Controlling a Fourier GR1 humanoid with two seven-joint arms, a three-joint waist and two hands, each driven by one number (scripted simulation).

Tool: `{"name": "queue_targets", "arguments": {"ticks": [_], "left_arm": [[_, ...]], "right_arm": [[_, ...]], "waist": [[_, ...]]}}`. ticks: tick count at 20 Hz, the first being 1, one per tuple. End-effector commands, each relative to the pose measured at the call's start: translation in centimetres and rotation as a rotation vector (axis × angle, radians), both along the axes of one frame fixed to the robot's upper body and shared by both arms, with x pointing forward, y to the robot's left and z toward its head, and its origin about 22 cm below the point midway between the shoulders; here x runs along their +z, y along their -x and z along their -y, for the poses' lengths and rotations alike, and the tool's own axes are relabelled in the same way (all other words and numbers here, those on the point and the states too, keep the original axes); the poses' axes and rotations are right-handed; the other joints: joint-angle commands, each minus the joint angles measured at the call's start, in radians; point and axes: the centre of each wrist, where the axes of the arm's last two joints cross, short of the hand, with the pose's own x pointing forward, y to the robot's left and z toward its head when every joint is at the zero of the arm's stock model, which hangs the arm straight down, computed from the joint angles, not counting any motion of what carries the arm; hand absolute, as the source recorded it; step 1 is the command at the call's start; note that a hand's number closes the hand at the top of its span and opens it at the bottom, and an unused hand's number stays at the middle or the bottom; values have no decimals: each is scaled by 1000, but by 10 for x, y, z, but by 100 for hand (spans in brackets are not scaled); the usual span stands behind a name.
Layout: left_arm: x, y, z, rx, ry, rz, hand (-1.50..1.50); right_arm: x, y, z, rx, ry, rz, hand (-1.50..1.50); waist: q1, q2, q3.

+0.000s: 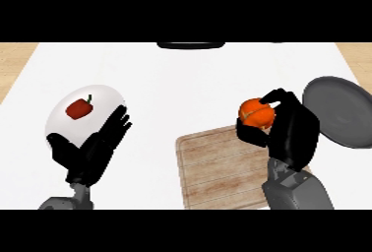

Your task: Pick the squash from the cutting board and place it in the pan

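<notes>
While the left robot hand [91, 147] rested with fingers spread near the worktop's left edge, the right robot hand [287, 130] curled round the squash [257, 112], lifted off the cutting board [218, 170], not yet over the pan [340, 117].

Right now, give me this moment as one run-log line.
phase: carrying | right hand: shut on squash, above cutting board edge | pan: holds nothing, right of hand | left hand: open, resting
</notes>
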Motion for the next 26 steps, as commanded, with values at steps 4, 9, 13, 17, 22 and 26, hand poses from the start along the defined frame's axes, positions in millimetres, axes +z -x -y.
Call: {"name": "queue_targets", "arguments": {"ticks": [4, 9, 13, 17, 22, 26], "left_arm": [[-4, 10, 12, -16, 5, 12, 0], [-1, -4, 1, -8, 3, 18, 0], [-2, -13, 18, 2, -17, 22, 0], [11, -12, 14, -23, 6, 20, 0], [7, -3, 21, -31, -12, 6, 0], [9, -11, 10, -38, -8, 24, 0]], "right_arm": [[-35, -12, 72, -77, -146, 103, 150], [-47, -35, 130, -135, -12, 66, 150], [-64, -54, 156, -183, 46, 89, 150], [-97, -59, 183, -291, 126, 142, 150], [-90, -70, 229, -374, 88, 251, 150], [-85, -71, 273, -415, 93, 256, 150]], "waist": [[12, 4, 0], [14, 6, 0], [15, 6, 0], [27, 9, 1], [26, 8, 1], [41, 16, 3]]}}
